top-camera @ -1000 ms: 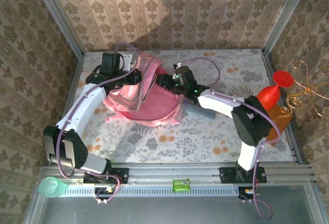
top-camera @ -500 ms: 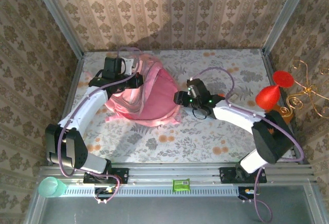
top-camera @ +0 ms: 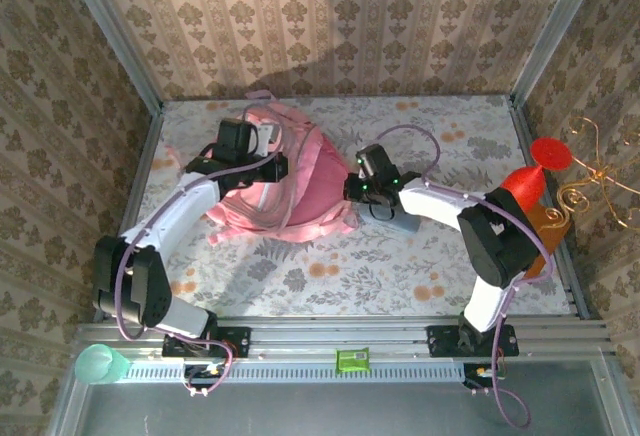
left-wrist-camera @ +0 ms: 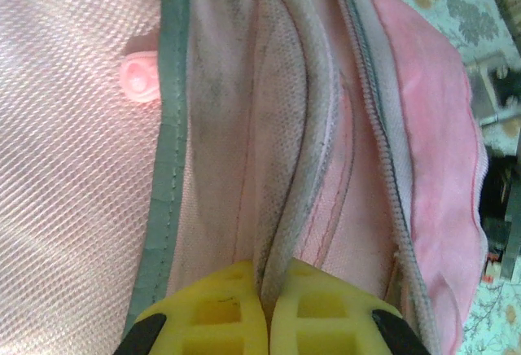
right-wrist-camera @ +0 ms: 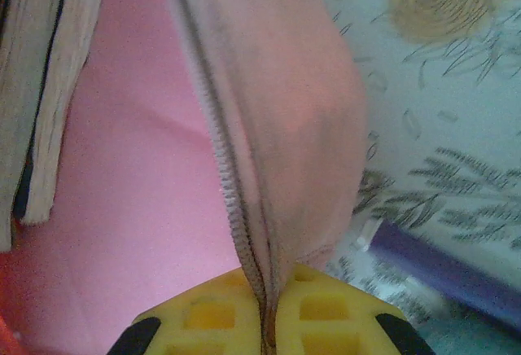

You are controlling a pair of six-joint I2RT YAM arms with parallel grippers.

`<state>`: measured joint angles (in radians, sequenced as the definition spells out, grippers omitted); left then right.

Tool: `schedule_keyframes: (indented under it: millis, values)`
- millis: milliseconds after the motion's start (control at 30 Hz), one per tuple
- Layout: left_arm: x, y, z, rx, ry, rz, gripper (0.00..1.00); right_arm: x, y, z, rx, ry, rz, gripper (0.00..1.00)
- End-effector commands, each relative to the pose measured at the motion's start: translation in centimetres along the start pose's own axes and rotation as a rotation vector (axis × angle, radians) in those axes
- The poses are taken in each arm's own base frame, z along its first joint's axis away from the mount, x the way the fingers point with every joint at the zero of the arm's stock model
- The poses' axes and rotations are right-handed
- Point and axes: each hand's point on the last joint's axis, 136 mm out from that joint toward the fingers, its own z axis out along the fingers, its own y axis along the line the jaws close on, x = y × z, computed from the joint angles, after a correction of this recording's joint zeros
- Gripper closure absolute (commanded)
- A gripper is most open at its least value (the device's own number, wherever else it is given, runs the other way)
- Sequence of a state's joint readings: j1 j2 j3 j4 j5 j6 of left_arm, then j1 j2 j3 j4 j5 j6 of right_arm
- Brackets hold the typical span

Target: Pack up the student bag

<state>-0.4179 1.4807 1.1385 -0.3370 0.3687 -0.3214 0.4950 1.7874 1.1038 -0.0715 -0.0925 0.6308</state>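
Holds the bag [top-camera: 290, 184] from two sides on the desk [top-camera: 400, 266], left of centre and toward the back wall. Looks meant to spread the mouth so that something can go in. Pinches a grey-edged fold of the opening with the left hand [left-wrist-camera: 266, 310], yellow pads pressed together on the fabric, the fold running up from between them. Clamps the right hand [right-wrist-camera: 270, 318] on the opposite lip, right along the zipper teeth, pink cloth draping away on either side. Moves both hands, to judge by the overhead view, in the same direction: down and toward the front right. Shows pink lining between the two grips, so probably open at least partly; cannot tell how deep.

Reaches the left arm forward in a long bow from its base, elbow out to the left, wrist turned inward over the bag's top. Folds the right arm more sharply, elbow high on the right side, forearm running back left and low to the bag's right edge. Has a flat bluish item [top-camera: 393, 220] lying on the desk just beside the right hand, touching or nearly touching the bag; likely next to go in, though needs a free hand for that. Risks slack fabric closing the mouth once either grip lets go.
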Motion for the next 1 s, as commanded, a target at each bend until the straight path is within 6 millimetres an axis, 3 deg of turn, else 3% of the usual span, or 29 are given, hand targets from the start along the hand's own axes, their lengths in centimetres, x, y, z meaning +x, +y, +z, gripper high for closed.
schedule_keyframes:
  millis: [0, 233, 433, 667, 833, 967]
  values:
    - [0.3, -1.0, 1.4, 0.023, 0.027, -0.004, 0.94, -2.4, -0.8, 0.0, -0.001, -0.025, -0.021, 0.94]
    - [-0.3, 0.2, 1.7, -0.050, 0.034, 0.028, 0.66, -5.3, -3.0, 0.0, 0.011, -0.046, 0.006, 0.97]
    - [0.9, 4.5, -1.3, -0.165, -0.027, -0.047, 0.49, -7.0, -4.2, 0.0, 0.003, -0.071, 0.049, 1.00]
    - [6.4, 10.4, -4.9, -0.351, -0.098, -0.230, 0.28, -7.7, -4.7, 0.8, -0.003, -0.063, 0.058, 1.00]
    - [10.4, 11.9, -5.4, -0.352, -0.114, -0.376, 0.19, -7.6, -4.5, 1.5, -0.022, -0.052, 0.072, 0.99]
    - [12.5, 11.9, -4.6, -0.313, -0.074, -0.439, 0.18, -7.5, -4.5, 1.6, -0.025, -0.051, 0.076, 0.99]
